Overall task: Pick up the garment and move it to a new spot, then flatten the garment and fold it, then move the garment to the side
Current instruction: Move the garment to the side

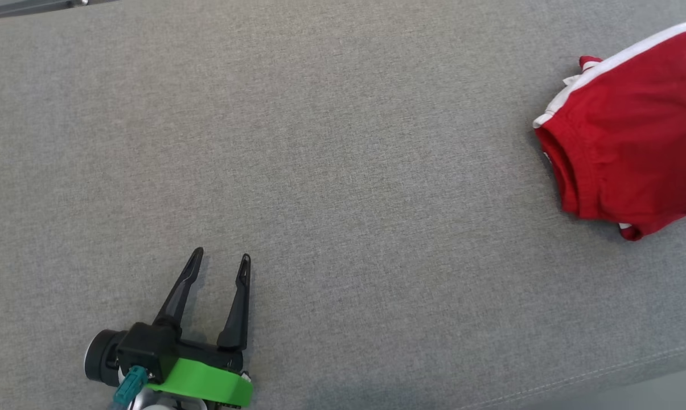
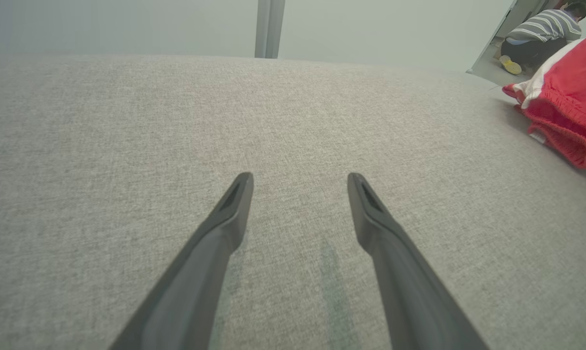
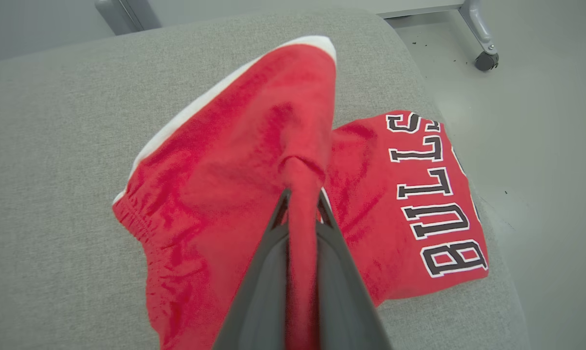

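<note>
Garment: we have the garment [image 1: 627, 136] at the right edge of the head frame, well away from our left gripper; in the right wrist frame [image 3: 215, 194] it fills the centre, with "BULLS" lettering at right.
Right gripper: our right gripper [image 3: 301, 214] is clamped on a pinched ridge of red cloth, so the fabric tents up toward it; we judge this is the hold for lifting or dragging it to a new spot.
Left gripper: our left gripper [image 1: 220, 259], at the lower left of the head frame, has its fingers spread apart over bare cloth-covered surface [image 1: 343, 188], holding nothing, likely waiting.
Background: a person [image 2: 541, 34] crouches at the upper right of the left wrist frame.
</note>
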Robot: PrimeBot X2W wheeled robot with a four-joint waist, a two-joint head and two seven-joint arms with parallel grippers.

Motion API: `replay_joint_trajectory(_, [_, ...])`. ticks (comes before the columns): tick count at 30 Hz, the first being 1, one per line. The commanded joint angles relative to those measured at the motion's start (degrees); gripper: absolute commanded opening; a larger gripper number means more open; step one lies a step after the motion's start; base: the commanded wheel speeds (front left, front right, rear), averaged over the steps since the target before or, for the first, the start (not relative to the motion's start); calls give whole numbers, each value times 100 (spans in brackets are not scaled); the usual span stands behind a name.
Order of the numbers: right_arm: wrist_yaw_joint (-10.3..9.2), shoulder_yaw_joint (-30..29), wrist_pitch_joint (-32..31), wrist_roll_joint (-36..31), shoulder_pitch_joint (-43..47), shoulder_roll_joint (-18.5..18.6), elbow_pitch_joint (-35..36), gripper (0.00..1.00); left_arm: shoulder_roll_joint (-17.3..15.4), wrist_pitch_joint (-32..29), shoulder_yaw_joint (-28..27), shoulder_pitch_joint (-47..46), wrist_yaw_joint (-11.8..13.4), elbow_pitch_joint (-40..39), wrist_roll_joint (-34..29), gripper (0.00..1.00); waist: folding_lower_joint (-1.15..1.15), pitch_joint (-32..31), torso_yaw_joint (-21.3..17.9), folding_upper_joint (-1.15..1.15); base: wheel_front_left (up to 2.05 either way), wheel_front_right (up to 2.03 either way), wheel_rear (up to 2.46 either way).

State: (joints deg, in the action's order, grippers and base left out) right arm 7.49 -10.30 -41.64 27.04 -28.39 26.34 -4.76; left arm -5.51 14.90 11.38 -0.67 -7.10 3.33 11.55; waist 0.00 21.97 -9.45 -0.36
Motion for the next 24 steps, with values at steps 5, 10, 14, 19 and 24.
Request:
replay_joint_trajectory(5, [0,-164,292,-388,58,167,-565,28,-62,7,25,-143,25,10,58,100,0,149,234,36,0,0,0])
replay_joint_trajectory(10, [0,-370,556,-892,203,15,-1143,100,-77,9,52,-147,42,57,65,100,0,102,346,36,0,0,0])
replay_joint_trajectory(14, [-3,-526,1409,-1196,454,30,-1083,100,-69,24,16,-115,120,84,49,100,0,-134,494,36,0,0,0])
replay_joint_trajectory(19, [-3,-601,2616,-1305,792,-140,-465,100,-41,24,-108,-18,171,151,130,100,0,-475,597,36,0,0,0])
replay_joint_trajectory(24, [-3,-530,3564,-1481,1194,-484,200,100,-2,28,-208,65,229,164,193,100,0,-815,769,36,0,0,0])
